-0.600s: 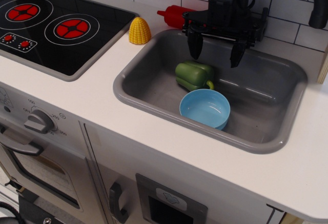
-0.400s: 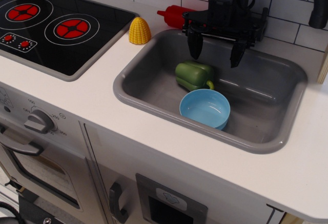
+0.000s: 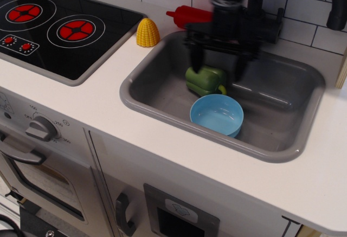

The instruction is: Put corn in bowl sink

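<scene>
Nearest the camera: the oven knob [image 3: 41, 129] and the white counter [image 3: 97, 104], both low on the front side.
Bowl [image 3: 217, 114]: light blue, empty, standing in the grey sink [image 3: 130, 93], toward its front wall.
Green pepper [image 3: 205, 79]: lying in the sink at 11 o'clock of the bowl, just beside it.
Gripper [image 3: 217, 69]: blurred, hanging over the back part of the sink, above the pepper; its two dark fingers are spread wide and hold nothing.
Corn [image 3: 147, 32]: yellow, standing on the counter between the black stovetop [image 3: 59, 28] and the sink corner, at 10 o'clock of the gripper and well apart from it.
Red ketchup bottle [image 3: 188, 14]: lying by the tiled wall, at 2 o'clock of the corn.
Step in hand: I judge it is the approach; the corn is not yet grasped.
Next move: the gripper should travel toward 10 o'clock, come down around the corn with fingers apart, then close.
</scene>
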`<state>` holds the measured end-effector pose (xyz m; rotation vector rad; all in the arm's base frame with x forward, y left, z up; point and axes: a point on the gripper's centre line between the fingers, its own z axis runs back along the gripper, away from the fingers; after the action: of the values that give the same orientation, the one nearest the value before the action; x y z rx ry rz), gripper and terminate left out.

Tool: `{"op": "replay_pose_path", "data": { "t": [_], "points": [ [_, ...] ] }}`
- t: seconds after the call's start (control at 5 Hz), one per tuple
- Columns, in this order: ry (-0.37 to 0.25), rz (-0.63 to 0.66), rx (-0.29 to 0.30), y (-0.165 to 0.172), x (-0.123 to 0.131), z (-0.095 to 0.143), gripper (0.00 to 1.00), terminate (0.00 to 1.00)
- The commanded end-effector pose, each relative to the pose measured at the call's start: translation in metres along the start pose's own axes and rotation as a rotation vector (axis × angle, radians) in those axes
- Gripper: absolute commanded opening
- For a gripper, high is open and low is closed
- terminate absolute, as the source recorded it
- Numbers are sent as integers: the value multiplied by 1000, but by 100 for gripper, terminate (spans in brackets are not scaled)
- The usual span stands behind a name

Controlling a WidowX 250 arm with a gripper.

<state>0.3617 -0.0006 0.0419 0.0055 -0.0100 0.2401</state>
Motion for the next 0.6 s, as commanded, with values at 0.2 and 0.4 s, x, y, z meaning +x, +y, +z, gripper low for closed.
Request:
{"op": "replay_pose_path", "data": {
  "t": [0.2, 0.4],
  "points": [
    [-285, 93, -66, 84, 23, 52, 100, 0],
    [-325, 132, -79, 100, 27, 60, 100, 0]
  ]
}}
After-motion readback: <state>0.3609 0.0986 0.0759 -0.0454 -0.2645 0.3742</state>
